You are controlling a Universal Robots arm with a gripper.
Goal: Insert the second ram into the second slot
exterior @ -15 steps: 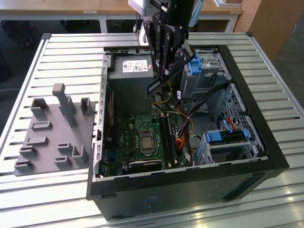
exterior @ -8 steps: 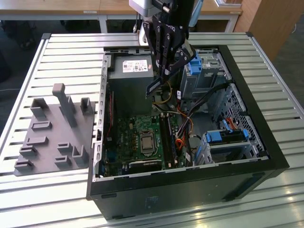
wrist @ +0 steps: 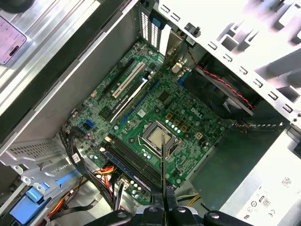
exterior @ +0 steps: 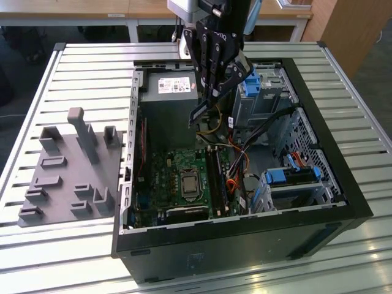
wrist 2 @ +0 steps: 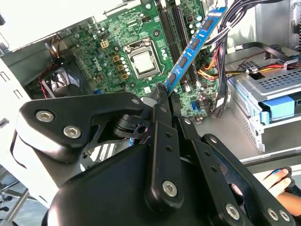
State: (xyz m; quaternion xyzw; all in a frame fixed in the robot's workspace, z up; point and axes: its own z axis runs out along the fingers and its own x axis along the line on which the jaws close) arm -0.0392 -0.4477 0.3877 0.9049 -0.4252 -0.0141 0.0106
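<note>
Slatted metal table (exterior: 92,67) with open black computer case (exterior: 245,245) beside grey block fixture (exterior: 67,177).

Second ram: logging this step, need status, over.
Hand shut on second ram. Ram held above the motherboard, not seated. Cable bundle beside the slots.

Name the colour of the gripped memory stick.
The memory stick is blue, clearest in the second wrist view.

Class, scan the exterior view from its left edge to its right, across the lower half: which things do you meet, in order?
Grey moulded holder plate with upright blocks → green motherboard with silver processor socket → metal drive cage with blue tabs → black rim of the open computer case.
</note>
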